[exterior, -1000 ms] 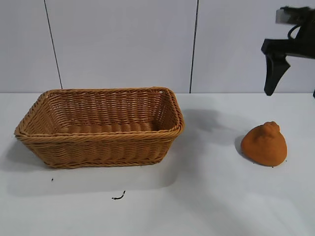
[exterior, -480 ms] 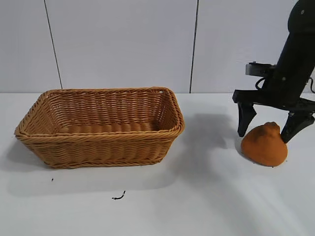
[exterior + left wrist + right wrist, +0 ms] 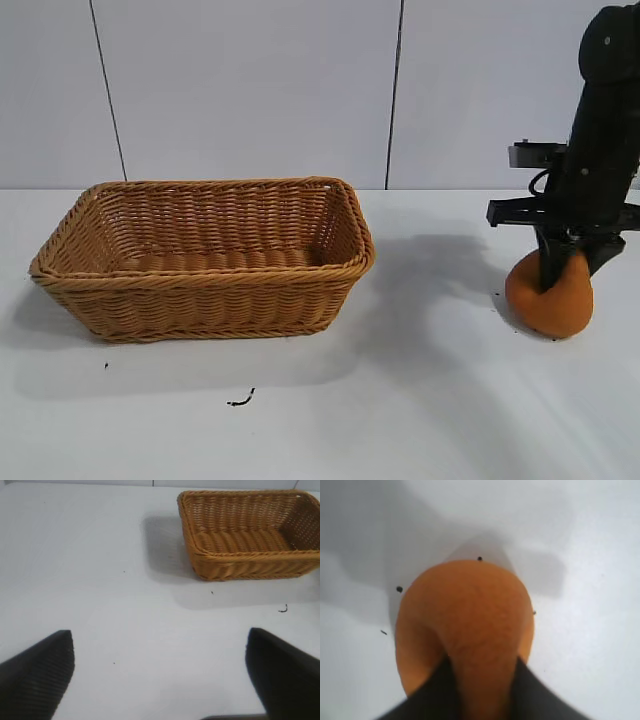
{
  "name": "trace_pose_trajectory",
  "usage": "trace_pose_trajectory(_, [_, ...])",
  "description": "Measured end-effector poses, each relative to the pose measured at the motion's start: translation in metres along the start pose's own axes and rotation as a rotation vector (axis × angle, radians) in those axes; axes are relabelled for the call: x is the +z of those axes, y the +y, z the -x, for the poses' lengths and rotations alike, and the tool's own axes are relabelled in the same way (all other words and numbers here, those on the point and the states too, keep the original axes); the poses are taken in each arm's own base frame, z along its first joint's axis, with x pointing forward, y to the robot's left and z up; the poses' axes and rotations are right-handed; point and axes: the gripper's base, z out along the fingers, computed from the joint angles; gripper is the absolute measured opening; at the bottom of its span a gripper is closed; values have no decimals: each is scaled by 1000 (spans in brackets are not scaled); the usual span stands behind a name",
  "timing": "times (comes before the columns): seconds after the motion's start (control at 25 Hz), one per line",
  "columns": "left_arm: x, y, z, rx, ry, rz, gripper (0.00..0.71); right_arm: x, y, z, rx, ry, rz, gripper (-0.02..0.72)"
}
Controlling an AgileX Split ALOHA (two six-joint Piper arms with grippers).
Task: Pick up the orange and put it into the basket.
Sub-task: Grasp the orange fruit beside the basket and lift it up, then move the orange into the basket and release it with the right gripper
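The dull-orange lump, the orange [image 3: 553, 302], sits on the white table at the right. My right gripper [image 3: 562, 272] comes down on it from above and is shut on its pointed top, squeezing it between both fingers [image 3: 437, 690]. In the right wrist view the orange [image 3: 470, 615] bulges out past the fingers. The tan wicker basket [image 3: 210, 300] stands at the left, well apart from the orange, with nothing inside. My left gripper [image 3: 161, 672] is open and empty over bare table, with the basket [image 3: 240, 562] farther off.
A small black scrap [image 3: 241, 400] lies on the table in front of the basket. A few dark specks [image 3: 399, 589] lie around the orange. The white wall with vertical seams stands behind the table.
My right gripper came down from above, straddled the orange with open fingers, then shut on its top. The orange looks squeezed and slightly shifted.
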Motion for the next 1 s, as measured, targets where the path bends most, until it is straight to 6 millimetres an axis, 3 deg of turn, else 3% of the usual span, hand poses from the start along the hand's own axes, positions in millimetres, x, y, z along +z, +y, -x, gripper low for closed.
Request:
trace_pose_trajectory(0.2, [0, 0, 0, 0, 0, 0, 666, -64, 6, 27, 2, -206, 46, 38])
trace_pose_trajectory(0.4, [0, 0, 0, 0, 0, 0, 666, -107, 21, 30, -27, -330, 75, 38])
trace_pose_trajectory(0.64, [0, 0, 0, 0, 0, 0, 666, -112, 67, 21, -127, -329, 98, 38])
trace_pose_trajectory(1.0, [0, 0, 0, 0, 0, 0, 666, -115, 178, -15, -368, -349, 164, 38])
